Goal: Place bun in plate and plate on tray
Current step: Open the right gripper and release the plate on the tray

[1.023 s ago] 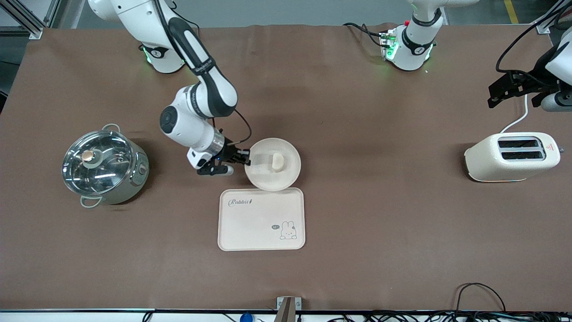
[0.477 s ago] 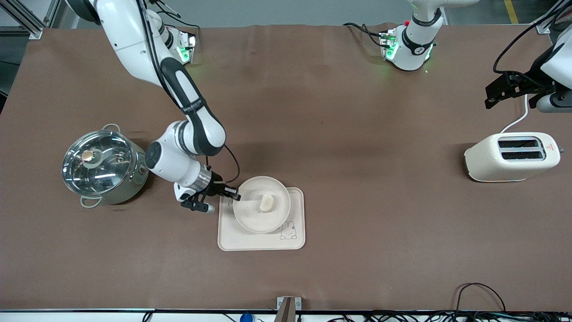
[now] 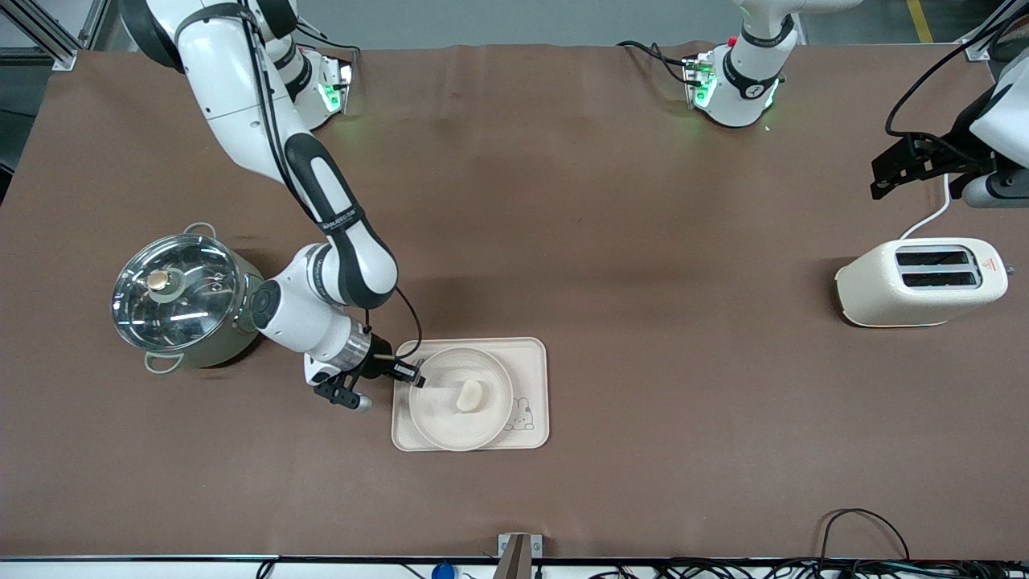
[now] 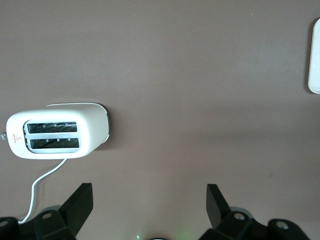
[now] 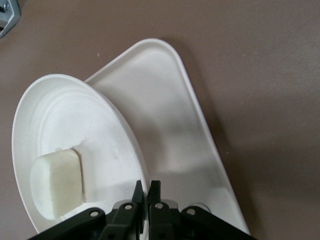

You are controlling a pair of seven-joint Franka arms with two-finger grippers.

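The round cream plate is held just over the cream Rabbit tray, with the small bun lying in it. My right gripper is shut on the plate's rim at the side toward the right arm's end of the table. In the right wrist view the fingers pinch the rim at my right gripper, with the bun in the plate and the tray under it. My left gripper is open and empty, held high near the toaster, waiting.
A steel pot with a glass lid stands beside the right arm's elbow, toward the right arm's end. A cream toaster with a white cord stands toward the left arm's end; it also shows in the left wrist view.
My right gripper has carried the plate with the bun toward the front camera, from the bare table to over the tray, and is still lowering it. The left arm has barely moved.
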